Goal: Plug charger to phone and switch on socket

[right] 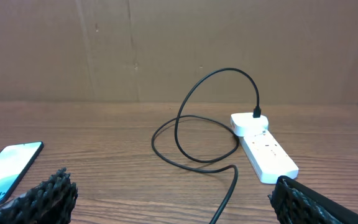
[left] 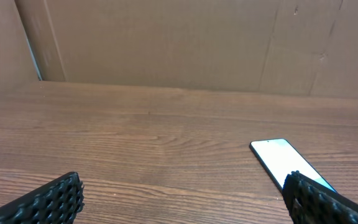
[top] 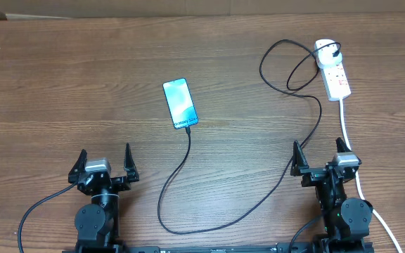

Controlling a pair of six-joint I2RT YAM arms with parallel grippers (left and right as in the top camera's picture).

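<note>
The phone (top: 180,103) lies flat at mid-table with its light blue screen up; it also shows in the left wrist view (left: 277,157) and the right wrist view (right: 5,168). The charger, a thin black cable (top: 188,158), meets the phone's near short edge, sweeps along the front of the table and loops up to the white socket (top: 333,69) at the far right, where its plug sits (right: 257,113). The state of the socket's switch cannot be made out. My left gripper (top: 105,152) and right gripper (top: 318,145) stand open near the front edge, holding nothing.
The socket's thick white cord (top: 347,130) runs toward the front and passes just right of my right arm. The black cable forms loose loops (right: 191,140) left of the socket. Brown cardboard walls (left: 166,43) close off the back of the wooden table (top: 62,84).
</note>
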